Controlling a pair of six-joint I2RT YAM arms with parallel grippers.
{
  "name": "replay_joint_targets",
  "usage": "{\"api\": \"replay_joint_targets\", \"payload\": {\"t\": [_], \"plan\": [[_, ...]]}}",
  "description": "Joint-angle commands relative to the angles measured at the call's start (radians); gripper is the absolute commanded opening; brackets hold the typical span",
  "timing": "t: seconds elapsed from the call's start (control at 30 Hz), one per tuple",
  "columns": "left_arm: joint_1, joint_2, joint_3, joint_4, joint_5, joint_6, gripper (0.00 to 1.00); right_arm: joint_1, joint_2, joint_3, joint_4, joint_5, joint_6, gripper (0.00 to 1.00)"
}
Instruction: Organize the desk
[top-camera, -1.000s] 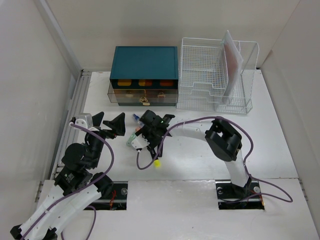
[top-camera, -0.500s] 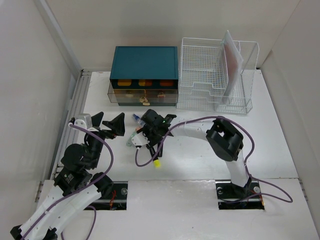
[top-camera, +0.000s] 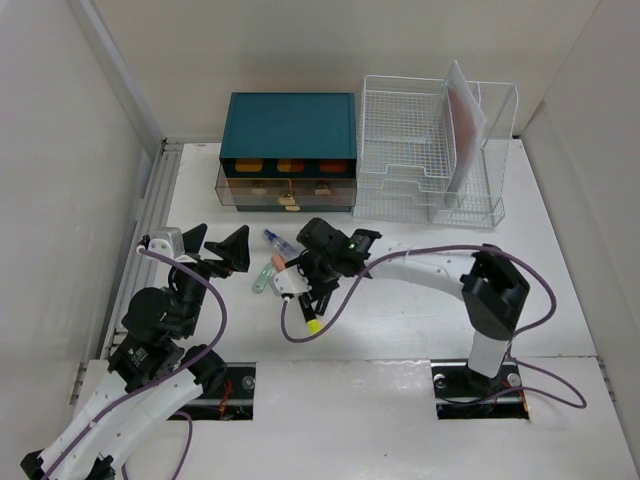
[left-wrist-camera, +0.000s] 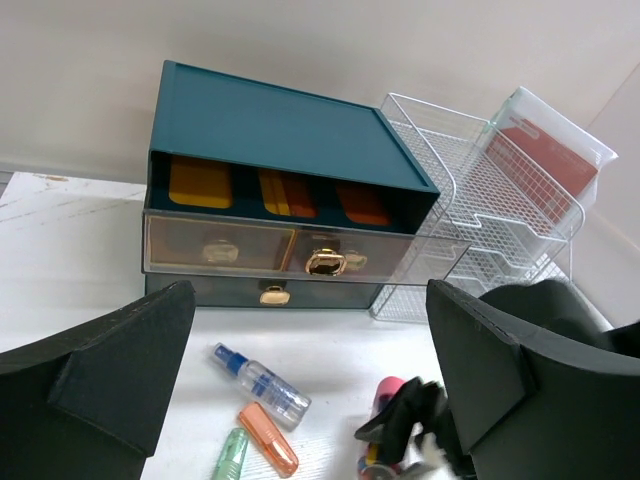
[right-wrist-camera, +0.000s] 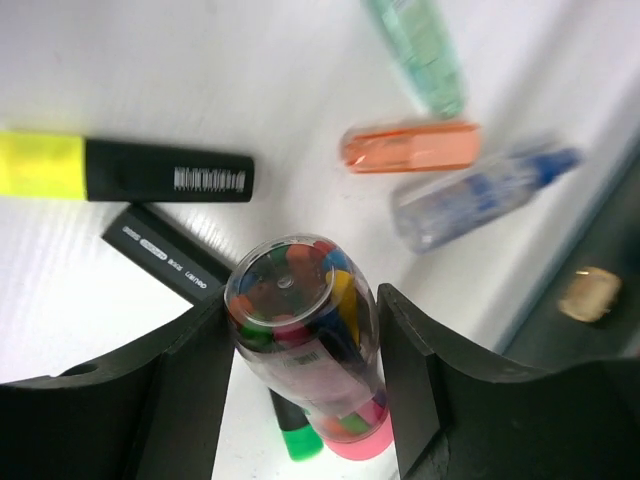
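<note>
My right gripper (right-wrist-camera: 305, 370) is shut on a clear jar (right-wrist-camera: 300, 320) with a pink cap, full of small coloured pieces, held just above the white desk (top-camera: 560, 260); from above that gripper (top-camera: 305, 280) is at the desk's middle. Under and beside the jar lie a yellow highlighter (right-wrist-camera: 120, 170), a black marker (right-wrist-camera: 165, 255) and a green-tipped marker (right-wrist-camera: 300, 435). A small spray bottle (top-camera: 278, 241), an orange capped item (top-camera: 268, 268) and a pale green one (top-camera: 260, 283) lie just left. My left gripper (top-camera: 215, 250) stands open and empty, facing them (left-wrist-camera: 310, 400).
A teal drawer box (top-camera: 290, 125) with gold knobs stands at the back, a white wire rack (top-camera: 420, 150) holding a reddish folder (top-camera: 465, 120) to its right. A ribbed metal rail (top-camera: 150, 220) runs along the desk's left edge. Purple cables trail from both arms.
The right gripper closed on the jar and lifted it, uncovering the orange and green items. The left arm has stayed put.
</note>
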Motion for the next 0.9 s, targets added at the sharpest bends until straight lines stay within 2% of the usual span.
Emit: {"api": "replay_joint_targets", "payload": {"t": [0.0,0.17,0.33,0.7,0.87], "plan": [[-0.002,-0.013,0.007,0.029,-0.009,0.013,1.0,0.018,-0.1,0.059,-0.006,-0.089,0.063,0.16],[-0.002,-0.004,0.007,0.029,-0.019,0.013,1.0,0.018,-0.134,0.154,-0.035,-0.178,0.121,0.16],[-0.002,0.006,0.007,0.029,-0.028,0.013,1.0,0.018,-0.145,0.313,-0.045,-0.198,0.228,0.14],[-0.002,0.006,0.007,0.029,-0.028,0.013,1.0,0.018,-0.116,0.518,0.06,0.034,0.351,0.14],[-0.002,0.006,0.007,0.029,-0.028,0.013,1.0,0.018,-0.094,0.518,0.156,0.245,0.38,0.13]]}}
